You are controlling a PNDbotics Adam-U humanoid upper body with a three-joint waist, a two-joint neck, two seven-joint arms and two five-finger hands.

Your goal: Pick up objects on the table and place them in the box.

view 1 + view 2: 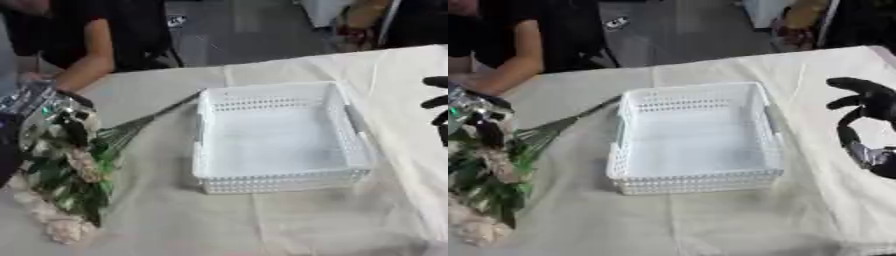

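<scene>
A white perforated box [280,184] stands empty in the middle of the table. To its left is a bouquet of pale pink flowers with green leaves [74,170]. Its blooms hang toward the near left corner and its thin stems [149,120] point up toward the box's far left corner. My left hand [35,102], silver and black, is curled round the bouquet near where the stems meet the leaves. Off to the right of the box, my right hand [872,100] hovers above the cloth with relaxed, spread fingers and holds nothing.
A creased beige cloth [262,225] covers the table. Bare cloth lies in front of the box and between the box and my right hand. The table's far edge runs just behind the box.
</scene>
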